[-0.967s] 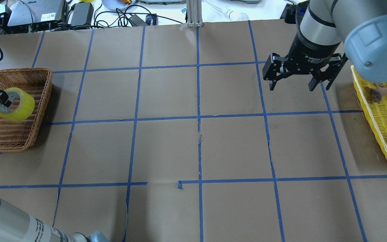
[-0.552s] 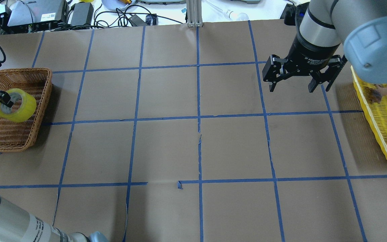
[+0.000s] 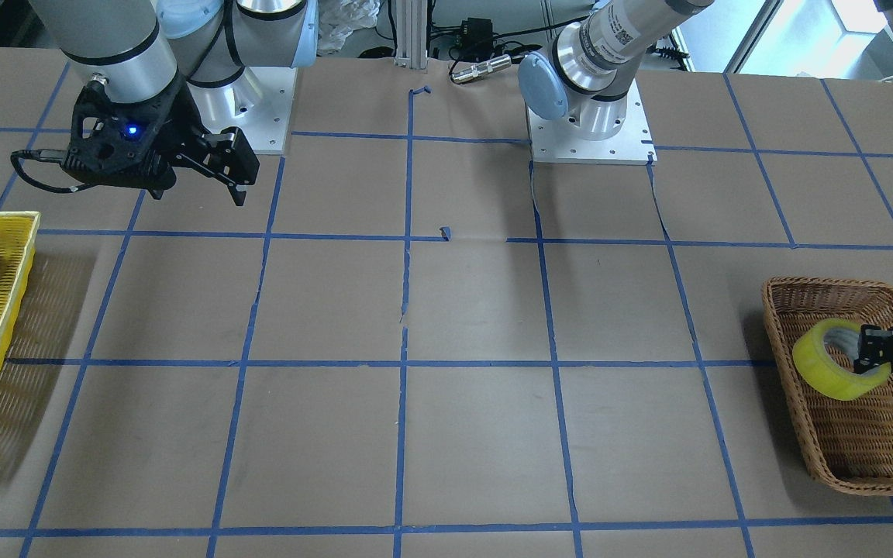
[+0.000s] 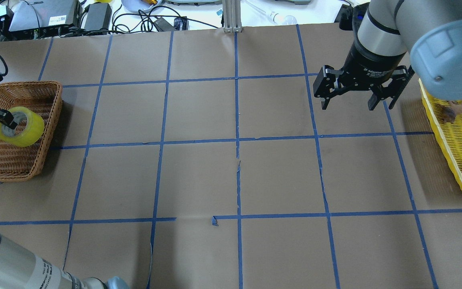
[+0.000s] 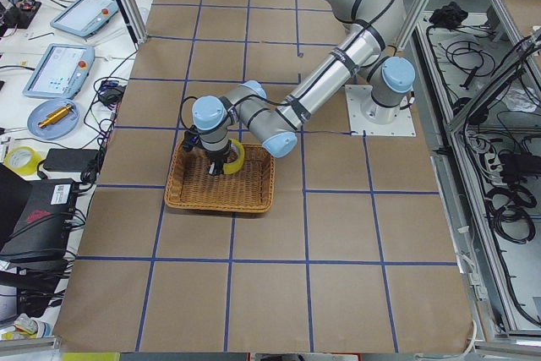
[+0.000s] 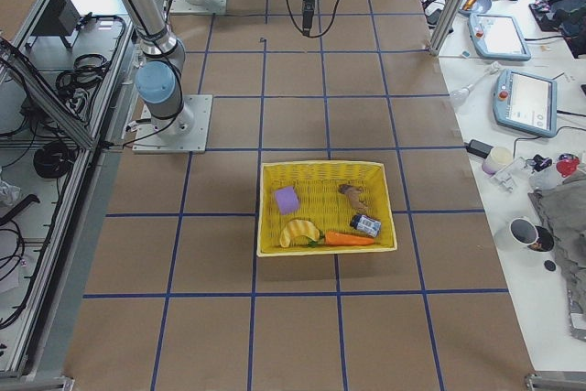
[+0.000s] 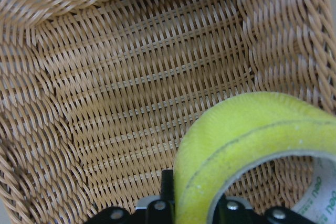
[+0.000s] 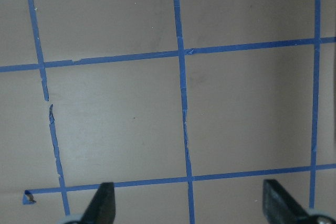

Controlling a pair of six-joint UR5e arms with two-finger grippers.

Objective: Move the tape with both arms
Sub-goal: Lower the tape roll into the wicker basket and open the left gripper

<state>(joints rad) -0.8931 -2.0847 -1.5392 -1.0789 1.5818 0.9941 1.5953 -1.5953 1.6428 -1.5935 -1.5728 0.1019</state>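
We count one tape (image 4: 28, 132), one basket (image 4: 10, 176), one tray (image 4: 461, 148), two arms. Nearest, the bench (image 4: 199, 249) lies open across its middle. At nine o'clock the left arm's (image 4: 6, 267) jaws clamp the tape's wall over the basket, within its rim. Farther, at two o'clock, the right arm's (image 4: 379, 36) jaws hang wide, high over the bare table.

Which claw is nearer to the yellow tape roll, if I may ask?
Left: the left claw grips the tape; the right claw hangs open far across the table.
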